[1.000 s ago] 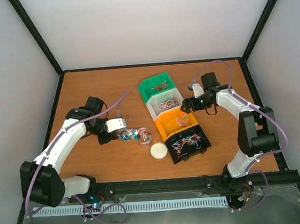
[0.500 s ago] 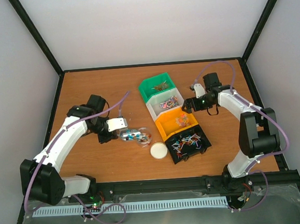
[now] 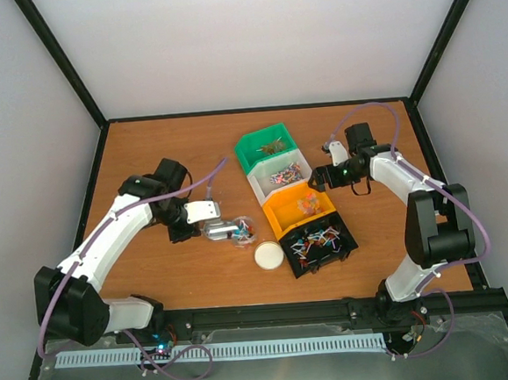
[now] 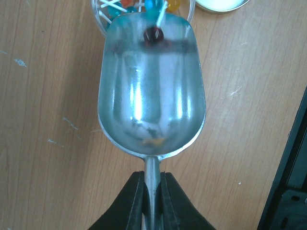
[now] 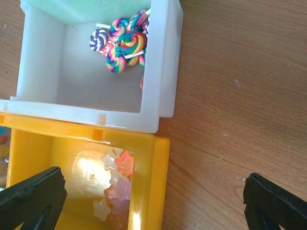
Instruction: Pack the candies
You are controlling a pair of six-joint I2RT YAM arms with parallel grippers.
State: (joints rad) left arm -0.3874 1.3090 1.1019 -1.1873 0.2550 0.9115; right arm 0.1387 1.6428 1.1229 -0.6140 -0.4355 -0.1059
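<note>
My left gripper (image 4: 152, 176) is shut on the thin handle of a metal scoop (image 4: 151, 91). The scoop's front lip rests over the rim of a small clear jar (image 4: 101, 14) that holds candies (image 4: 152, 5). One dark red candy (image 4: 153, 34) sits at the scoop's lip; the bowl is otherwise nearly bare. In the top view the scoop (image 3: 220, 230) meets the jar (image 3: 243, 236) left of the bins. My right gripper (image 5: 153, 203) stands open above the right wall of the orange bin (image 5: 160, 191), nothing between its fingers (image 5: 33, 196). Swirled lollipops (image 5: 125, 43) lie in the white bin (image 5: 163, 72).
Four bins sit in a diagonal row: green (image 3: 252, 148), white (image 3: 259, 182), orange (image 3: 278, 213) and black (image 3: 346, 246), each holding sweets. Star-shaped sweets (image 5: 115, 187) lie in the orange one. The jar's white lid (image 3: 269, 256) rests on the table near the black bin.
My left gripper has tipped the scoop over the jar. The candies that lay in the scoop have slid off toward the jar. The right arm has barely moved.
</note>
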